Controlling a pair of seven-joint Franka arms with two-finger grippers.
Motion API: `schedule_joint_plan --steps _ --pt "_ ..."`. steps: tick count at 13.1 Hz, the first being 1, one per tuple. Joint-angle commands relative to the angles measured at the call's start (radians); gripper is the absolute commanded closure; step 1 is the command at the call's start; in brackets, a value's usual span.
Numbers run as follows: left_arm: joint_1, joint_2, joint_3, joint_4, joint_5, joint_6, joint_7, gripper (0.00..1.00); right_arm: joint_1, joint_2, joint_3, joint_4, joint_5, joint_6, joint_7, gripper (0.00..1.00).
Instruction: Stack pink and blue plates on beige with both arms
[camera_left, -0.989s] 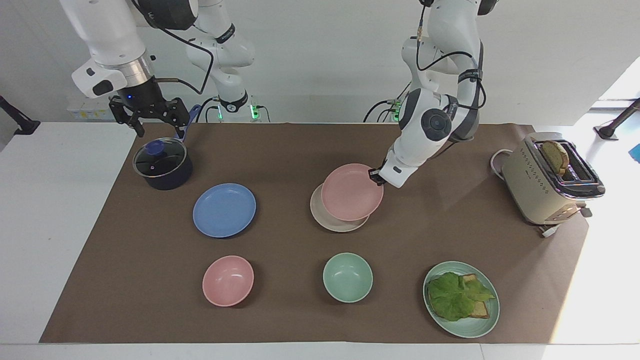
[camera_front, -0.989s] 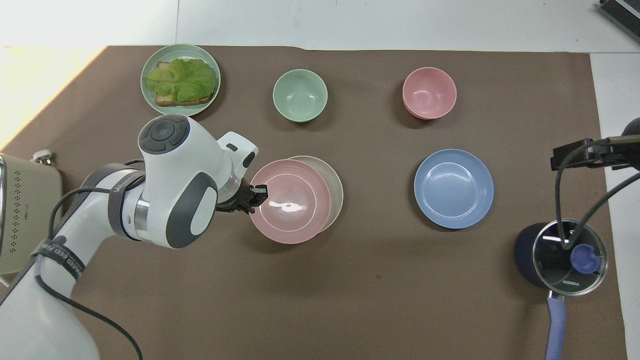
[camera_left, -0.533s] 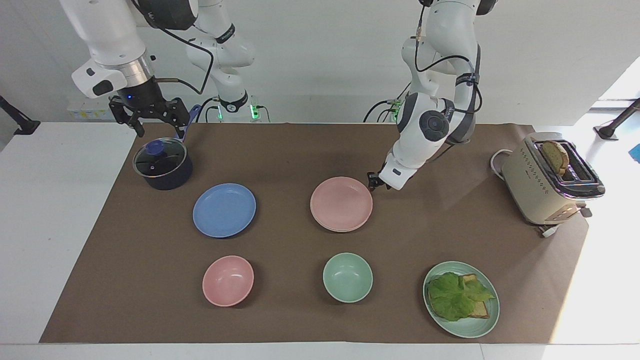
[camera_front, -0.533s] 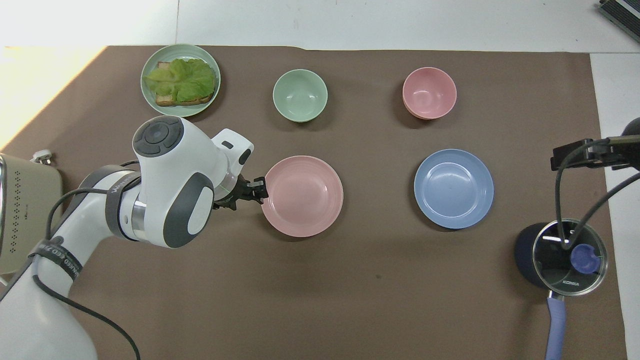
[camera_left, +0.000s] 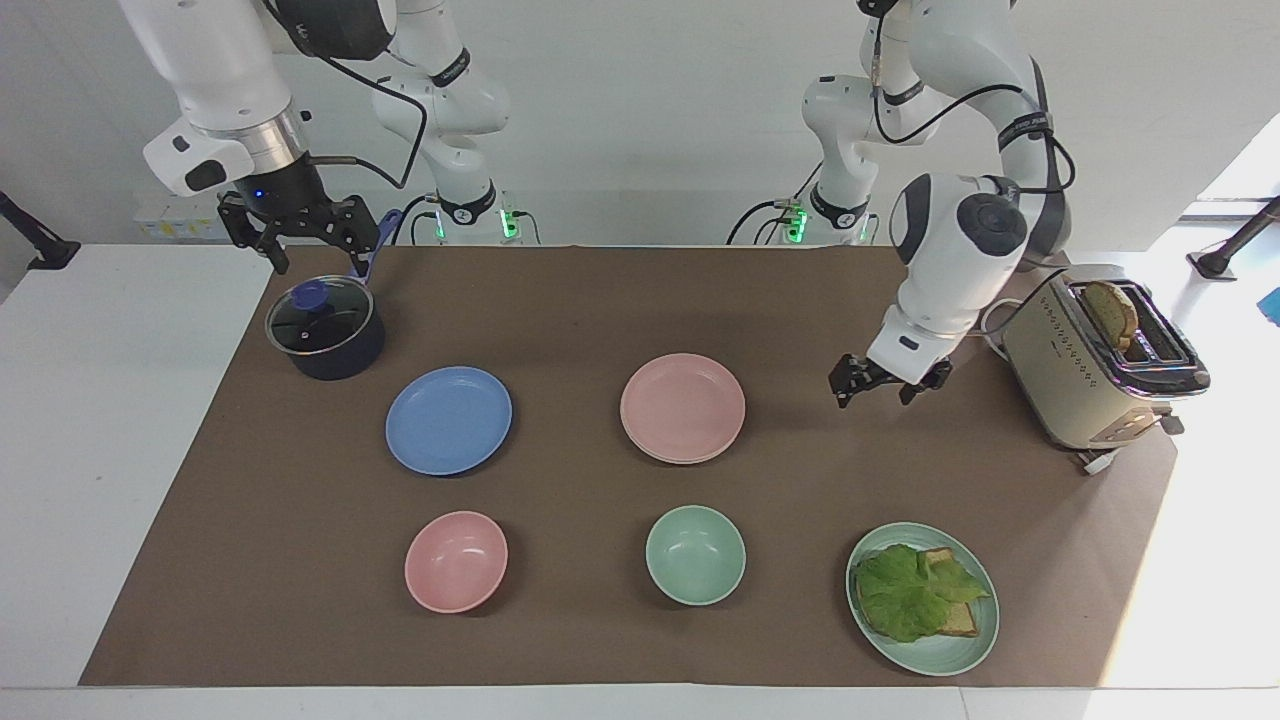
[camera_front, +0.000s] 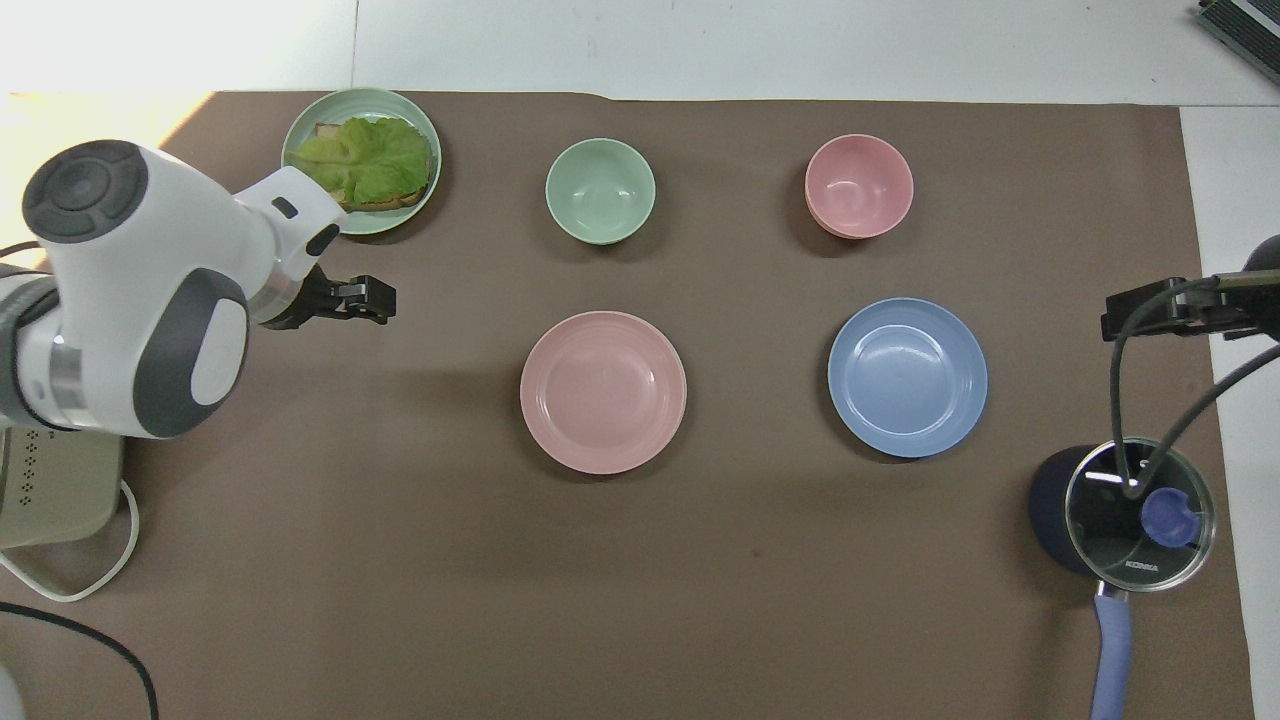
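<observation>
Pink plate (camera_left: 683, 406) sits on beige; my left gripper (camera_left: 889, 380) and right gripper (camera_left: 298, 232) hang empty, fingers spread. Blue plate (camera_left: 449, 419) could slide off-centre when stacked.

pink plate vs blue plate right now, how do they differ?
The pink plate rests on the beige plate, covering it; the blue plate lies on the brown mat. Pink is mid-table; blue sits toward the right arm's end, beside the lidded pot. Both are round, shallow, same size, upright, ungripped.
</observation>
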Motion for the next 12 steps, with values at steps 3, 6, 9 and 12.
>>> schedule_joint_plan --steps 3,6,9,12 --pt "0.102 -0.163 -0.007 0.077 0.038 -0.176 0.23 0.0 0.001 -0.016 -0.005 -0.017 -0.003 0.007 0.002 0.0" --pt "0.145 -0.185 -0.007 0.152 0.036 -0.26 0.241 0.0 0.001 -0.016 -0.005 -0.017 -0.003 0.006 0.003 0.0" --pt "0.148 -0.185 -0.007 0.151 0.035 -0.262 0.238 0.0 0.001 -0.016 -0.007 -0.017 -0.003 0.001 0.002 0.0" --pt "0.148 -0.185 -0.007 0.151 0.035 -0.261 0.238 0.0 -0.001 -0.016 -0.008 -0.018 -0.003 0.009 0.003 0.0"
